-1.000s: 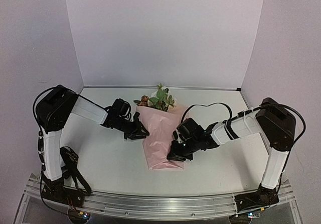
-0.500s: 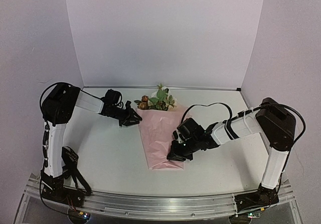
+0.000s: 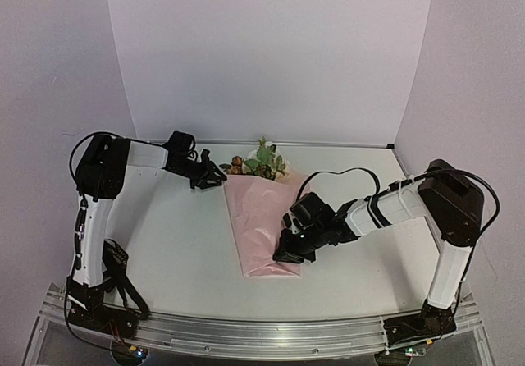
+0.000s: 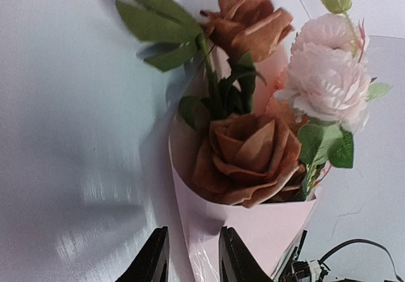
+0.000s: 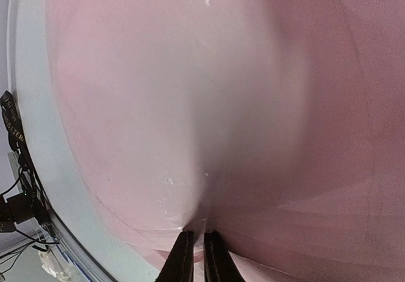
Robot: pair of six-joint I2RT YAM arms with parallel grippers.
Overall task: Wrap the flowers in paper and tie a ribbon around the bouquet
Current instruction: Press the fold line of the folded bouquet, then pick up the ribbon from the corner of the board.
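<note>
The pale pink paper (image 3: pixel 262 226) lies as a cone on the table, its wide end toward the back wall. The flowers (image 3: pixel 258 165), brown and pink roses with green leaves, poke out of that end. My left gripper (image 3: pixel 220 177) is at the cone's back left corner. In the left wrist view it (image 4: pixel 193 257) is open, with the paper's (image 4: pixel 253 231) left edge between its fingers below the flowers (image 4: pixel 250 155). My right gripper (image 3: pixel 287 251) is shut on a puckered pinch of paper (image 5: pixel 190 105) near the narrow end (image 5: pixel 194 250). A black lettered band (image 5: pixel 11 127), perhaps the ribbon, lies on the table's front left corner.
White table (image 3: pixel 172 251) with lilac walls on three sides and a metal rail (image 3: pixel 246 333) along the near edge. A black cable loop (image 3: pixel 344 171) from the right arm arches over the table behind the cone's right side.
My left arm has swung toward the back wall, from beside the cone's left middle to its wide end's left corner. The right gripper and the cone have stayed put.
</note>
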